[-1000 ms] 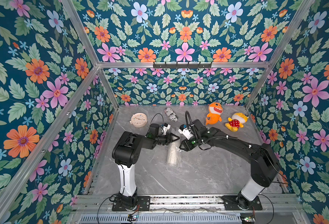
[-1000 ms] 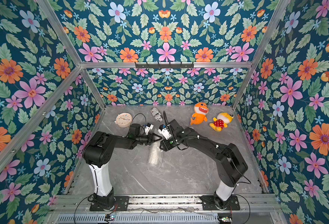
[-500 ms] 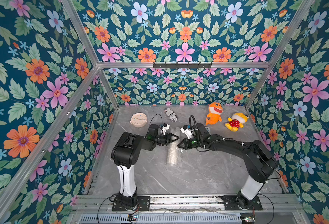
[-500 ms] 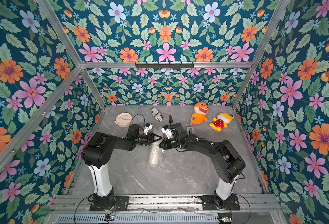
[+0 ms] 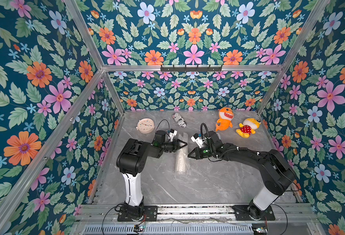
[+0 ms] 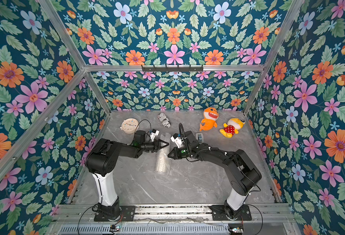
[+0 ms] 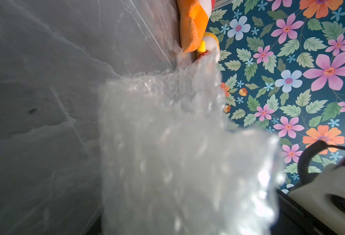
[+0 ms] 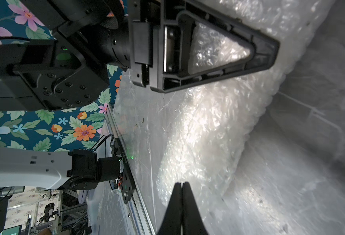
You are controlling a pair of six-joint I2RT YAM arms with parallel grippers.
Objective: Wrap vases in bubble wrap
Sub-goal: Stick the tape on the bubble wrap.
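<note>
1. Top views both show the bubble wrap (image 5: 180, 160) rolled into a tube in the middle of the surface (image 5: 188, 189). Its long axis runs near to far, and its far end points at the printed cylinder (image 5: 179, 120).
2. Left end effector (image 5: 185, 144) reaches in from the left over the tube's far part, clenched on the wrap, which fills the left wrist view.
3. Right end effector (image 5: 188, 155) sits at the tube's right side, fingertips (image 8: 188, 195) pressed together. Whether film is caught between them cannot be told.
4. Bare grey marble runs from the tube's near end to the near rail, between the arm bases.
5. Along the far edge, a clock (image 5: 145, 125) lies left. An orange plush (image 5: 224, 120) and a yellow plush (image 5: 248, 127) lie right, well apart from the tube. A tape dispenser (image 6: 199, 138) sits just behind the right wrist.
</note>
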